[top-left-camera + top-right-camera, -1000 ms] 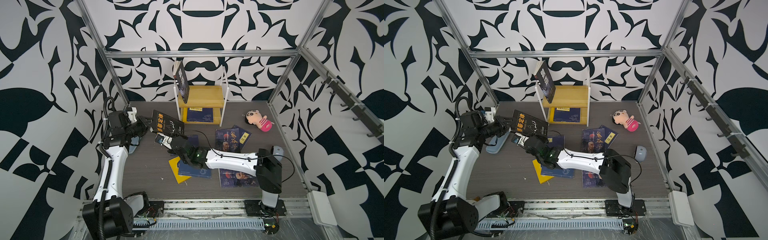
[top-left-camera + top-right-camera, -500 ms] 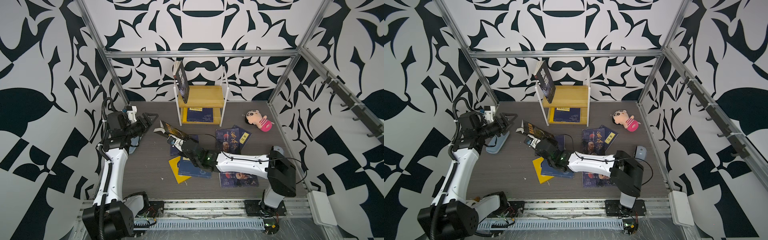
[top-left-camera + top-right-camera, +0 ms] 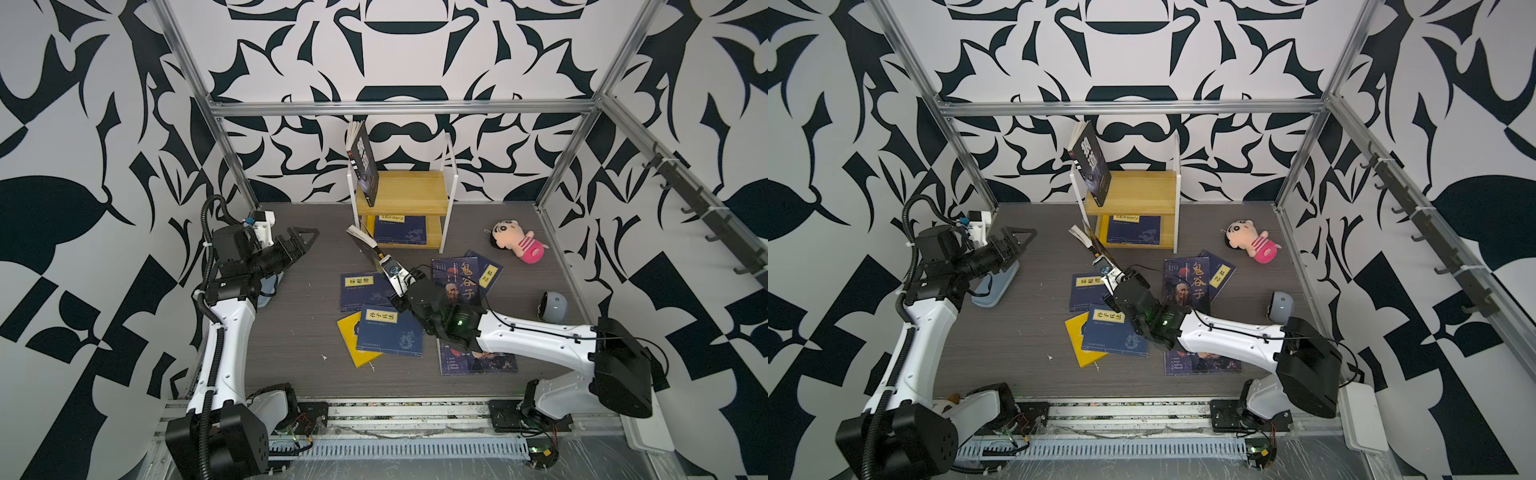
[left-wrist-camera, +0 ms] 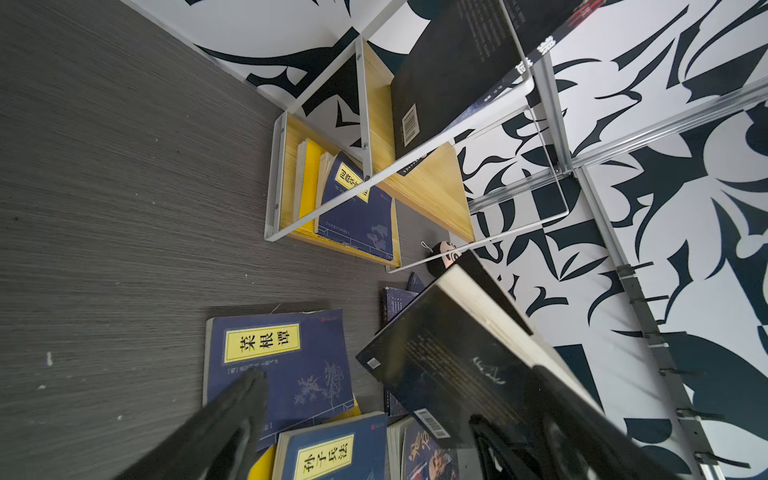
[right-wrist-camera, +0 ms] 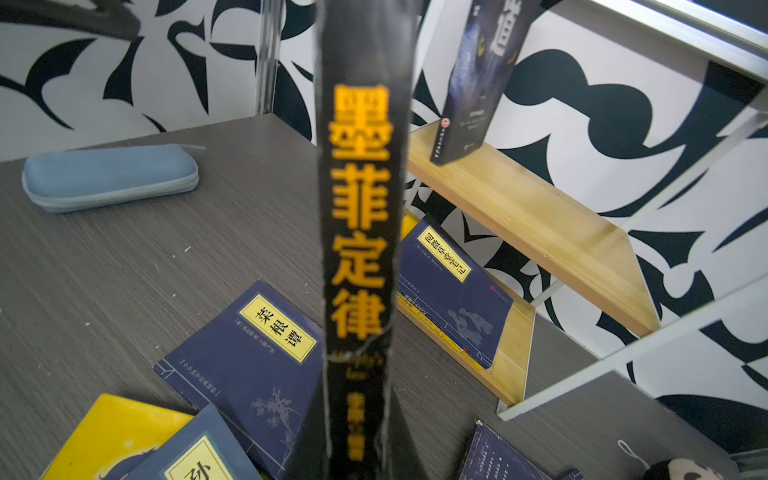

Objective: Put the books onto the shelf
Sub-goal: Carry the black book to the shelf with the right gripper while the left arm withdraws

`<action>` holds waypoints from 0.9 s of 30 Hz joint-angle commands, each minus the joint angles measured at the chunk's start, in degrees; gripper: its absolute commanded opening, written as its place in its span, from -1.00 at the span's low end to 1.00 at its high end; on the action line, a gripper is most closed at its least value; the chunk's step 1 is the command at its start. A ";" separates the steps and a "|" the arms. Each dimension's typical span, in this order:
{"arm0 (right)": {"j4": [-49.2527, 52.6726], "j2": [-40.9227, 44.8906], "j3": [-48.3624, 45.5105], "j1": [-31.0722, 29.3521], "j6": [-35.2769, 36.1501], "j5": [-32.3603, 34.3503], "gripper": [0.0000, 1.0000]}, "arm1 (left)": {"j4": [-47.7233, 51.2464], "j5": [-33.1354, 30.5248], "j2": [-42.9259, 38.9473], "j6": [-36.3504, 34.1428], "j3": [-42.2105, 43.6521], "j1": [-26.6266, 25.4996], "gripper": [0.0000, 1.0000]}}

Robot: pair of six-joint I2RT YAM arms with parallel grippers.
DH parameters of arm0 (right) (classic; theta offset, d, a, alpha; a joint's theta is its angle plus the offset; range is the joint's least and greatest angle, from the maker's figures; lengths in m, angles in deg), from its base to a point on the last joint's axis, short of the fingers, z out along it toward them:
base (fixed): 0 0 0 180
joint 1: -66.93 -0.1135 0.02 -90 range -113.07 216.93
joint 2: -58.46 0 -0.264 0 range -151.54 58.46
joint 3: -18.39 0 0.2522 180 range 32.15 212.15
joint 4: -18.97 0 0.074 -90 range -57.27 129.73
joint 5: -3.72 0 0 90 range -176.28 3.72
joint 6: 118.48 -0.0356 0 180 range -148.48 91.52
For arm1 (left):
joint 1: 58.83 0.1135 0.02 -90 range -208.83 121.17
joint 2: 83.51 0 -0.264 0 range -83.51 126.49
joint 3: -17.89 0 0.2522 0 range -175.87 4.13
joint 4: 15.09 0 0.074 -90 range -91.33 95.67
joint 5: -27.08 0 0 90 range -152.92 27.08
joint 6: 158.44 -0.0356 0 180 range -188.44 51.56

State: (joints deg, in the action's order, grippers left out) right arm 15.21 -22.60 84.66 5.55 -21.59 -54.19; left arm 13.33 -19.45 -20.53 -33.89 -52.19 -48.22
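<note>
Pinching the lower end of a black book with an orange spine title [image 3: 365, 245], the right fingers [image 3: 382, 262] hold it tilted above the tabletop [image 3: 299, 332], just in front of the shelf [image 3: 409, 191], probably so it can be stood on the top board. Up there another black book [image 3: 365, 166] leans against the left frame, narrowing the way in. The left fingers [image 3: 302, 237] are spread and empty, well apart. Navy books [image 3: 361, 291] lie flat underneath, and the plush doll [image 3: 517, 243] sits off to the side.

On the shelf [image 3: 409, 193] the top board lies bare right of the leaning black book [image 3: 365, 166]; a flat navy book [image 3: 400, 229] fills most of the lower tier. A held black book [image 3: 366, 248] slants before its left post; loose books [image 3: 361, 291] crowd the table [image 3: 307, 324]
</note>
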 commanded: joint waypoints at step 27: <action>-23.69 -2.49 12.25 13.29 -22.72 7.66 -1.00 | 11.85 -24.59 -2.94 -39.18 2.59 -7.06 0.99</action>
State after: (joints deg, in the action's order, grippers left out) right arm 2.25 -24.13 91.15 18.29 -43.90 -46.60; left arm 23.97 -41.46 -22.80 -69.56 -50.02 -54.58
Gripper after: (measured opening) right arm 0.108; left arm 0.995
